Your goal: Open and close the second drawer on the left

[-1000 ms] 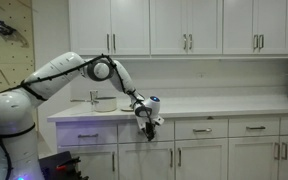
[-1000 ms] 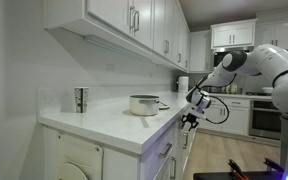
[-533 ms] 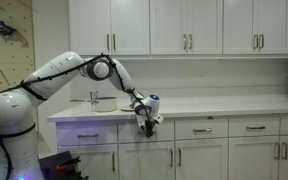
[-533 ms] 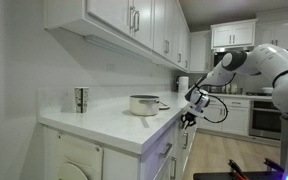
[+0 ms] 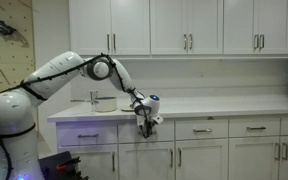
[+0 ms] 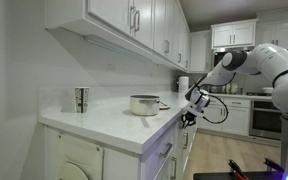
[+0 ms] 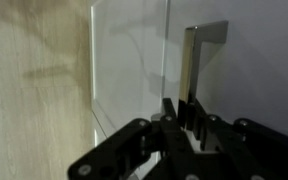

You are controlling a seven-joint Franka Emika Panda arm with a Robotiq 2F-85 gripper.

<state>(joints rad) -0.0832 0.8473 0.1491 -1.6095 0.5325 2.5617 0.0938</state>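
Observation:
The second drawer (image 5: 162,131) is a shallow white front just under the countertop, right of a purple-tinted front. My gripper (image 5: 148,123) is at this drawer's handle, and it also shows in an exterior view (image 6: 187,118) against the cabinet edge. In the wrist view the silver bar handle (image 7: 191,58) runs between my fingers (image 7: 169,112), and my gripper (image 7: 181,112) is shut on it. The flat drawer front (image 7: 129,70) fills the right of the view close behind. The drawer looks flush with its neighbours.
The purple-tinted drawer (image 5: 85,134) is beside it, and several alike drawers (image 5: 201,129) run along the row. A pot (image 6: 144,104) and a metal cup (image 6: 80,99) stand on the countertop (image 6: 104,125). Upper cabinets (image 5: 184,25) hang above. An oven (image 6: 264,118) stands far back.

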